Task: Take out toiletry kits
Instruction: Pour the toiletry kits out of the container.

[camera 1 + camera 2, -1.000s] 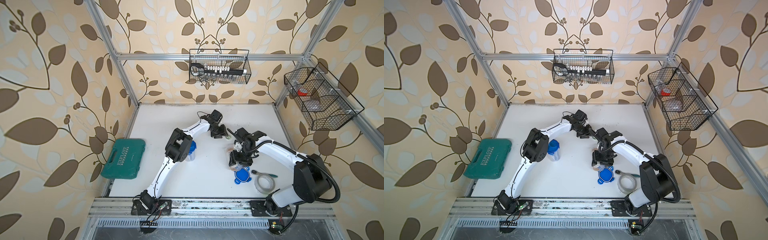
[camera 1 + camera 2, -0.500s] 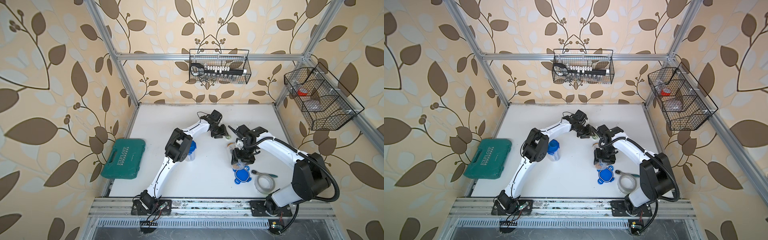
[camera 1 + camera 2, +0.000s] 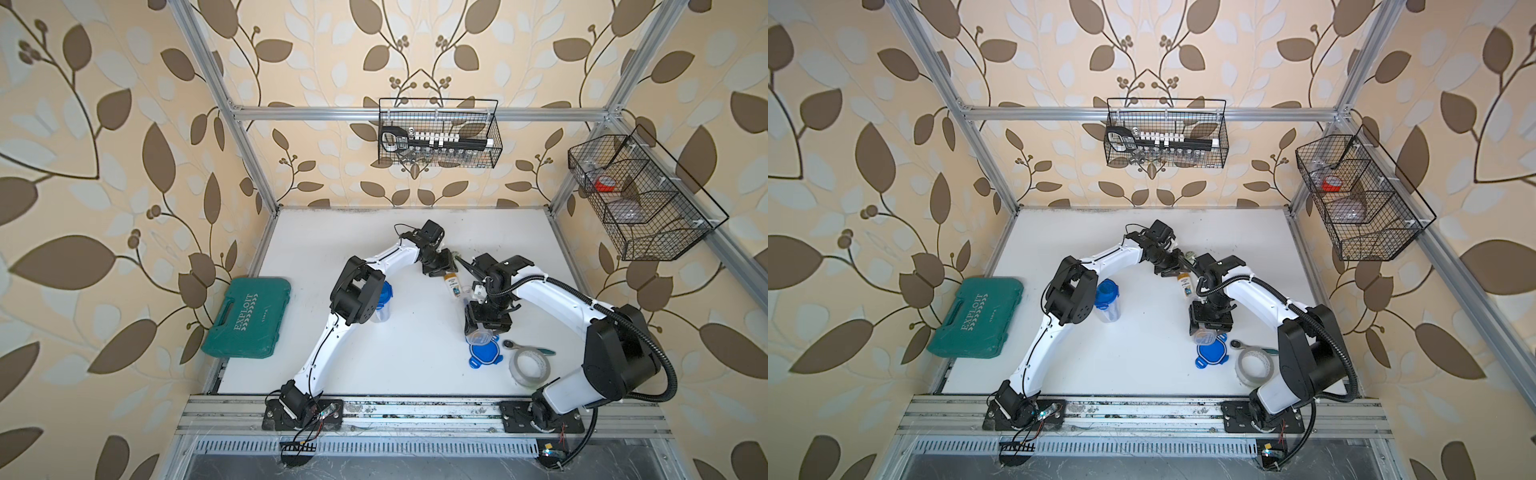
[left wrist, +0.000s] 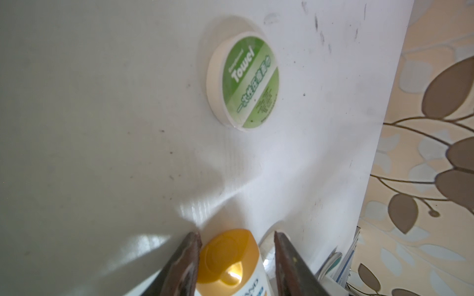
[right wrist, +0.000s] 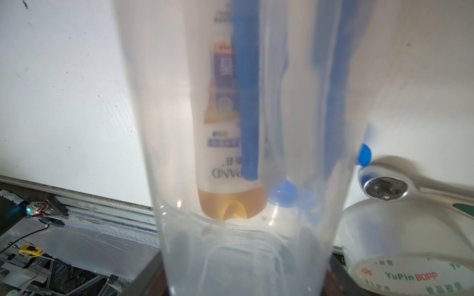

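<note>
Bottle with an orange cap [image 4: 228, 258] sits between the fingers of the left end effector [image 3: 448, 271], which is part open around it near the cap, over the white bench [image 3: 407, 232]. A green-white disc [image 4: 243, 82] lies flat on the bench just beyond those fingertips, apart from them.

The right end effector [image 3: 485, 326] is clamped around a clear jar [image 5: 243, 230], held tilted just beside the left arm's bottle. Through the jar's wall, the right wrist view shows a second orange-capped bottle [image 5: 225, 128] and blue toothbrush pieces [image 5: 247, 102] inside. In both top views one end of the jar overlaps a loose blue lid [image 3: 484, 358] lying on the bench.

A ratchet [image 3: 509, 344] and a tape roll [image 3: 530, 368] lie just beside that lid, near the front right corner. A lidded jar [image 3: 381, 309] stands close against the left arm's elbow. A green tool case [image 3: 247, 318] lies at the left edge. Bare bench shows between the arms' bases and along the back edge.
</note>
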